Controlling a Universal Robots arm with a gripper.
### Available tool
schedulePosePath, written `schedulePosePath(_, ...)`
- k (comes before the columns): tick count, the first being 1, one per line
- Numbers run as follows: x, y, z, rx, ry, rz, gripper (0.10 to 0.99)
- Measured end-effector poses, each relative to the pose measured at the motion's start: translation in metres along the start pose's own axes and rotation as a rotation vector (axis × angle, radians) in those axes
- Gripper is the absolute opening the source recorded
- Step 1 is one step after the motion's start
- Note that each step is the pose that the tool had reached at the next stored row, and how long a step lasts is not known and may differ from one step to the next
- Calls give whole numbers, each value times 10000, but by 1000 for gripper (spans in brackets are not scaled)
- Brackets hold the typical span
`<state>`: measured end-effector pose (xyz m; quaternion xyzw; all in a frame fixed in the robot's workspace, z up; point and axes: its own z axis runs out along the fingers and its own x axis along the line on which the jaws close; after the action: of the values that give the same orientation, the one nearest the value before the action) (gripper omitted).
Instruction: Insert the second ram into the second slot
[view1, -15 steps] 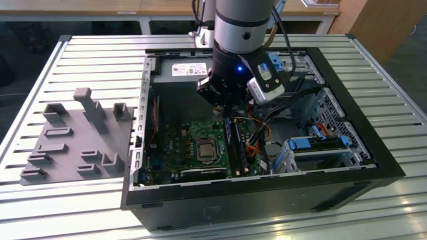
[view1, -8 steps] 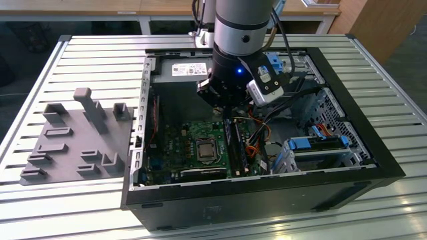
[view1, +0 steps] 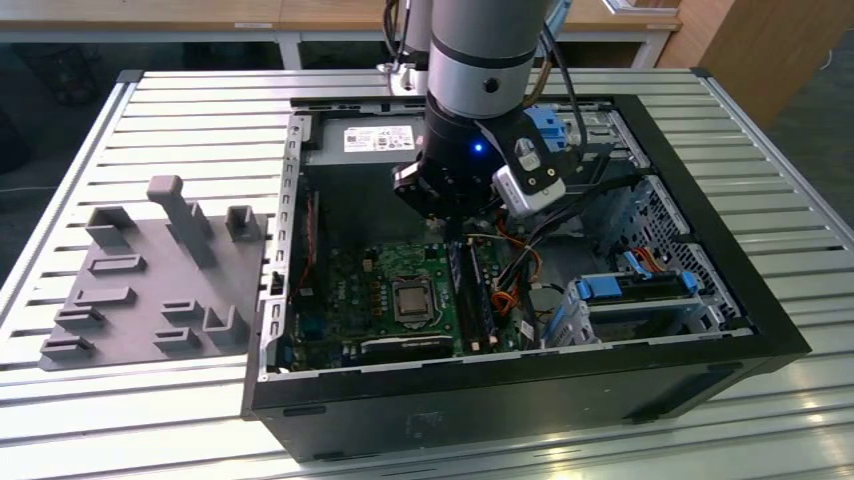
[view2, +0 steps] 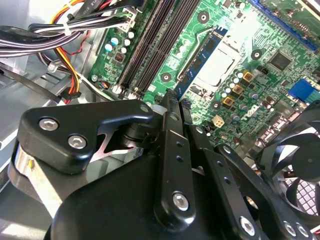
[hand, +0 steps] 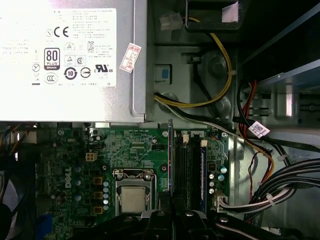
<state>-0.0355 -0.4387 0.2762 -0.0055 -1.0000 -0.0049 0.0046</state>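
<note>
While the tool (view2: 176, 100) holds it, the second ram (view2: 200, 63) hovers.

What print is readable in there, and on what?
White label on the power supply: certification marks and fine print, not read off.
Red-and-white sticker beside it: illegible.
White cable tag: illegible.
Motherboard: a white logo, not read off.

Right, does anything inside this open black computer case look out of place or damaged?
Nothing looks damaged. Only the thin blue circuit-board stick is unseated: the gripper holds it on edge beside the black memory slots, toward the silver processor socket.
</note>
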Motion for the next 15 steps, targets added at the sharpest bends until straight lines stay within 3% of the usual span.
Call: schedulePosePath(15, 0, -3, 34, -1, 14, -2, 137)
